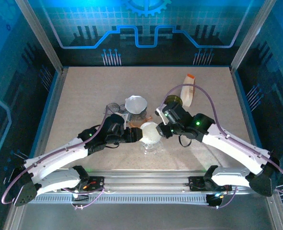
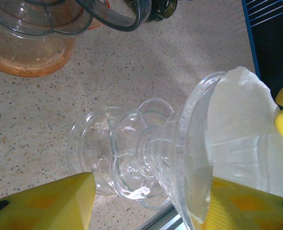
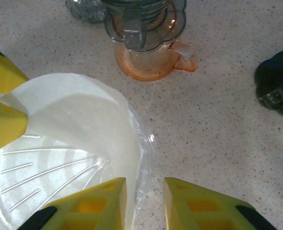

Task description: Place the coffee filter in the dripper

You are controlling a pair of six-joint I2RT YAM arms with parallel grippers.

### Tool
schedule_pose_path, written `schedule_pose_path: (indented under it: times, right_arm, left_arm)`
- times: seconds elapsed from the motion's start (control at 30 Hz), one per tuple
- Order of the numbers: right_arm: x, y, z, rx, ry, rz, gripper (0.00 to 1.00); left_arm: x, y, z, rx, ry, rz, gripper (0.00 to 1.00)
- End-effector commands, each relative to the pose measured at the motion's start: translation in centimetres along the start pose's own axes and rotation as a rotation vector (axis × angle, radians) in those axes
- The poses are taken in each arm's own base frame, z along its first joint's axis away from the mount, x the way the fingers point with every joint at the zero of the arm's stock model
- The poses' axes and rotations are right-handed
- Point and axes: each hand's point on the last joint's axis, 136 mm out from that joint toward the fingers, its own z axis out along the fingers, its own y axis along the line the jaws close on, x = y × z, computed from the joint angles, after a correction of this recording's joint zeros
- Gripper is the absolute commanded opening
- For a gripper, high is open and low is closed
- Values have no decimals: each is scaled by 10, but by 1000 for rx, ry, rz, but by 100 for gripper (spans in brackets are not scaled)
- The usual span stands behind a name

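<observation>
Top view: clear glass dripper (image 1: 151,145) stands on the counter (image 1: 84,96) between the two arms. The white paper filter (image 1: 149,129) sits in its cone. Left pincer (image 1: 135,135) is at its left side, right pincer (image 1: 161,128) at its right. Behind are a grey funnel (image 1: 135,104), a dark jar (image 1: 171,101) and a white bottle (image 1: 189,88) with an orange cap. Print on the bottle is too small to read.

Left wrist: left pincer is spread wide with the dripper between its fingers, one by the base, one by the cone. Can't tell if they press it. The filter lines the cone and sticks out past the rim. An orange jug (image 2: 31,57) carries the grey funnel.

Right wrist: right pincer's yellow fingers (image 3: 93,201) are nearly together, closing on the filter's edge at the dripper rim. The jug sits beyond with the funnel on top, the dark jar to the right.
</observation>
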Motion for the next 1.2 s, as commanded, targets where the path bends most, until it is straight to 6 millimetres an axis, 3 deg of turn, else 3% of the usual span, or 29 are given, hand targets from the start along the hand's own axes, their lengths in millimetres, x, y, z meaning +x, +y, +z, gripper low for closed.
schedule_pose_path:
  times: [0.0, 0.37, 0.7, 1.03, 1.17]
  right_arm:
    - [-4, 7, -2, -12, -3, -23, 22]
    - [0, 10, 2, 32, 28, -72, 4]
    - [3, 13, 8, 38, 52, -84, 4]
    - [-8, 10, -8, 51, -21, -74, 29]
    - [-11, 5, -15, 78, -51, -62, 44]
  left_arm:
    - [-3, 1, 2, -4, -2, 1, 57]
    - [-3, 1, 2, -5, -4, -1, 58]
    - [-3, 1, 2, -8, -4, -1, 58]
    - [-3, 2, 3, -11, -2, -1, 58]
    - [-3, 3, 3, -12, -1, -2, 58]
